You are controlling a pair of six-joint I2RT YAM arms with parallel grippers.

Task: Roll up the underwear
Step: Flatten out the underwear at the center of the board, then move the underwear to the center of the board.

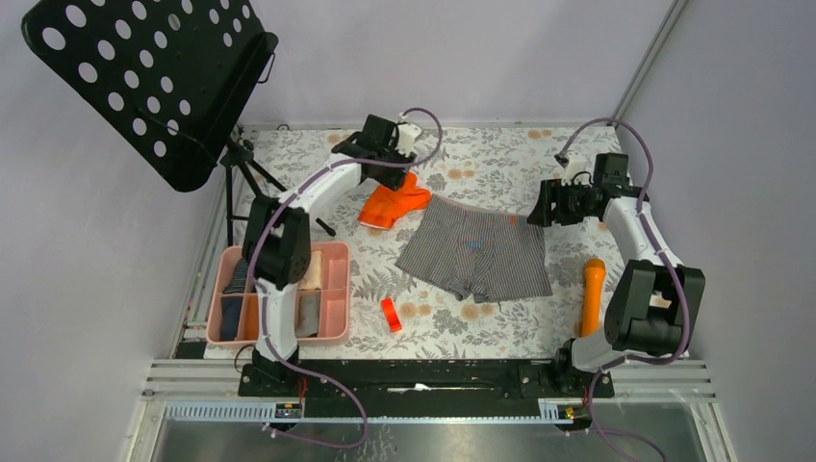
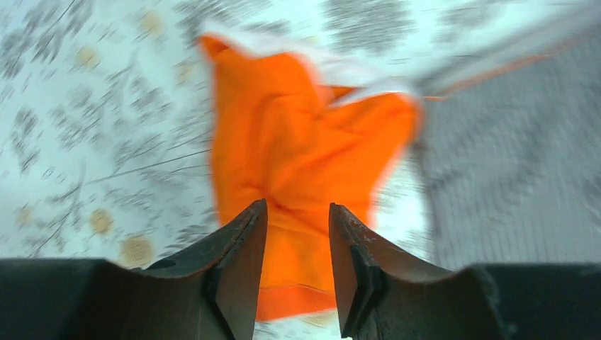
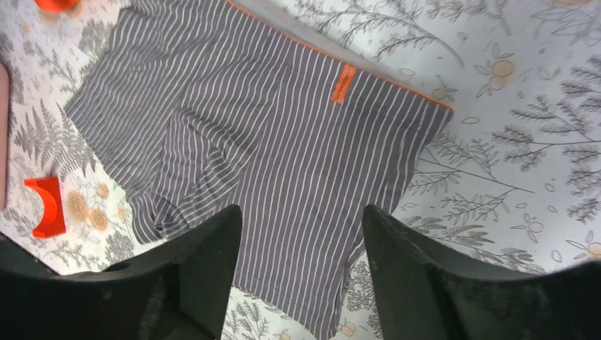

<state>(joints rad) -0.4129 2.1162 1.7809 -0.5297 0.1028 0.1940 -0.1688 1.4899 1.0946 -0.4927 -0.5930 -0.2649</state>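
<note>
The grey striped underwear (image 1: 478,253) lies spread flat mid-table, its orange-edged waistband at the back; it fills the right wrist view (image 3: 269,134). The bright orange underwear (image 1: 393,204) lies crumpled just to its left, near its back corner. My left gripper (image 1: 404,144) hovers above the orange underwear (image 2: 305,156), jaws open and empty; that view is blurred. My right gripper (image 1: 541,214) is open and empty, just off the right end of the grey underwear's waistband. Its fingers (image 3: 205,248) frame the striped cloth from above.
A pink compartment tray (image 1: 332,289) holding dark and beige folded cloths stands at the left. A small red block (image 1: 390,315) lies in front of the grey underwear, also in the right wrist view (image 3: 46,205). A long orange cylinder (image 1: 592,294) lies at the right. A black music stand (image 1: 154,77) looms back left.
</note>
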